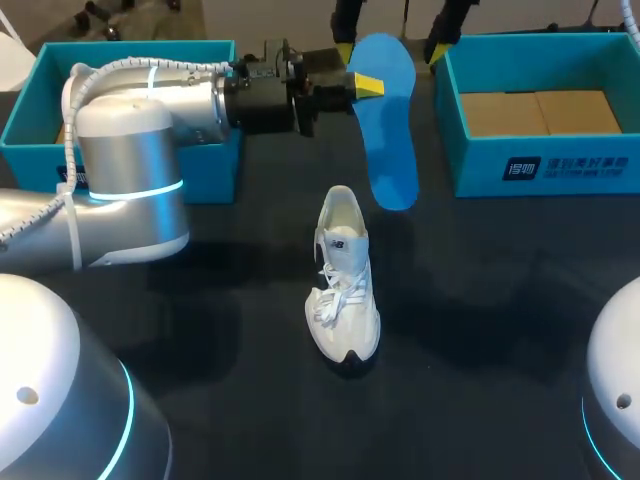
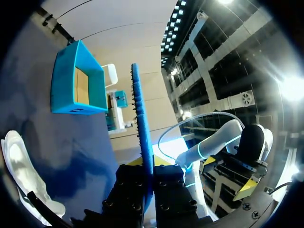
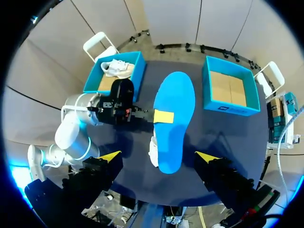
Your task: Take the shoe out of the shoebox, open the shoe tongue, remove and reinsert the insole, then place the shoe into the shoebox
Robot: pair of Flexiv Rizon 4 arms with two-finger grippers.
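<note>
**Pinching the insole, high over the table**

Look at your left gripper: its yellow tips are pressed together on the side edge of the blue insole, which hangs clear of the table. From the left wrist you see the insole edge-on, running straight out from between the fingers.

Your right gripper hangs above the far side, fingers spread wide, gripping nothing. It looks down on the insole's face.

The white shoe stands on its sole mid-table, just near of the insole, toe towards you and collar to the far side. From the right wrist, the insole covers most of it.

At far right sits the blue shoebox, its cardboard floor showing. At far left is a matching blue box with a second white shoe inside.
</note>
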